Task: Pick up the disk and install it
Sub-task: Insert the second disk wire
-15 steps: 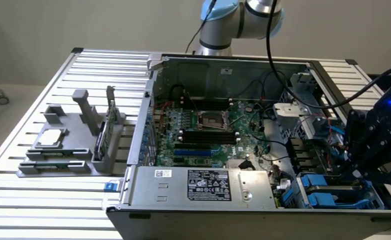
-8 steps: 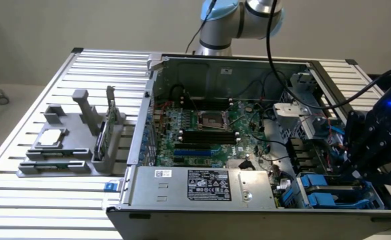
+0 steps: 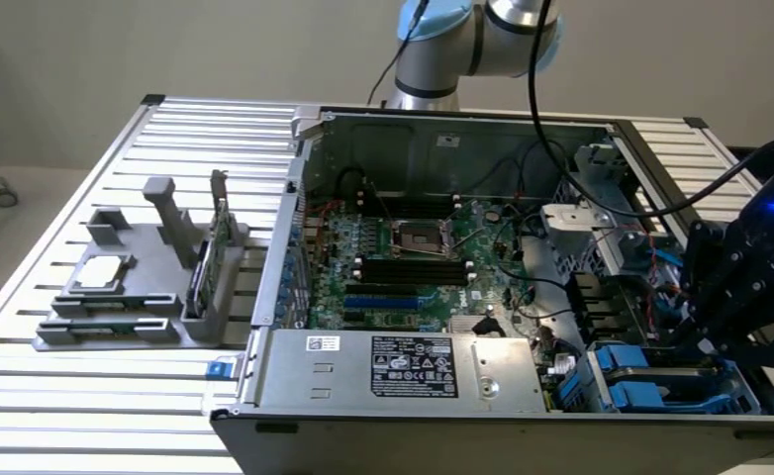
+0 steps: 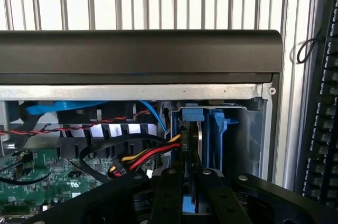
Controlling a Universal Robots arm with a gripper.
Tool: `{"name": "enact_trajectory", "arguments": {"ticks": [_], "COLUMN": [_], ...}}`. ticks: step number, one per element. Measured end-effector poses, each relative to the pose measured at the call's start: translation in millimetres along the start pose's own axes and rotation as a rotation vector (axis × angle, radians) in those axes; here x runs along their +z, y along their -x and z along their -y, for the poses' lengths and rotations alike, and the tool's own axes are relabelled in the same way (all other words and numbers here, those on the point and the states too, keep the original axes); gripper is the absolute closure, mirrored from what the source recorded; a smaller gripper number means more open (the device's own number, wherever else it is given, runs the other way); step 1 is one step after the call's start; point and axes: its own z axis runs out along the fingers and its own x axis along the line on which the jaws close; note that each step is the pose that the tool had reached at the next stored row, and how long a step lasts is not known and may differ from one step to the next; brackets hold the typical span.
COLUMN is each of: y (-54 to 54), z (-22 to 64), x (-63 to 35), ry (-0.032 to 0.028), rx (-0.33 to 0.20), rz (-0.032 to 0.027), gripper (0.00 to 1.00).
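here, tool [image 4: 189,182] clenched on the disk [image 4: 196,142], thin silver edge upright, bright blue carrier, inside drive bay [image 4: 253,134]

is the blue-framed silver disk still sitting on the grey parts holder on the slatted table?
No. In the exterior view the grey parts holder carries a small square silver chip and upright cards, while the blue-framed disk sits in the case's drive bay.

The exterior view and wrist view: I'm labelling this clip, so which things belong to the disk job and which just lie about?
Job:
- disk, edge-on in its blue carrier
- end effector, right above it
- drive bay

Lying about:
- grey parts holder
- square chip
- green card
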Motion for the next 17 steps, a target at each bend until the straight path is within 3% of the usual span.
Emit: {"name": "enact_trajectory", "arguments": {"ticks": [10, 12, 14, 17], "y": [0.0, 0.0, 0.1, 0.3], "z": [-0.3, -0.2, 0.1, 0.5], "x": [0.3, -1.8, -5.2, -12.9], "ry": [0.0, -0.0011, -0.0023, -0.0055], "rx": [0.003, 0.004, 0.005, 0.006], "rz": [0.0003, 0.0005, 0.0006, 0.0007], "gripper": [0.82, 0.76, 0.64, 0.58]}}
